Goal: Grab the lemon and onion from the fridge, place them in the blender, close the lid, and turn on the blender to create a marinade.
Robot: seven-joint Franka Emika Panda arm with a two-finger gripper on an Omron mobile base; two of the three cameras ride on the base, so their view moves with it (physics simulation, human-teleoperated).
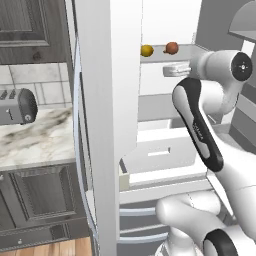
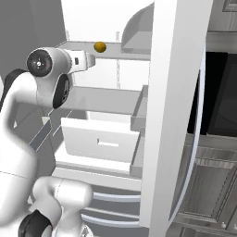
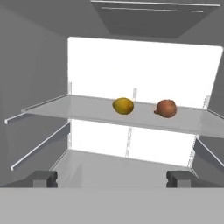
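Fingers (image 3: 43, 178) spread wide, well short of lemon (image 3: 123, 106) and onion (image 3: 166, 108) on shelf (image 3: 78, 109).

Open room is seen in front of the gripper (image 3: 111, 178) — its jaws are spread wide — up to the shelf (image 3: 78, 109) where the lemon (image 3: 123, 106) and onion (image 3: 166, 108) lie slightly apart; the fridge (image 3: 35, 78) walls close both sides.

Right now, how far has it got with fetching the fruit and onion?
Done: the fridge stands open. In hand: the open gripper faces the shelf holding the lemon and onion, holding nothing. Left: grabbing both, and all the blender steps.
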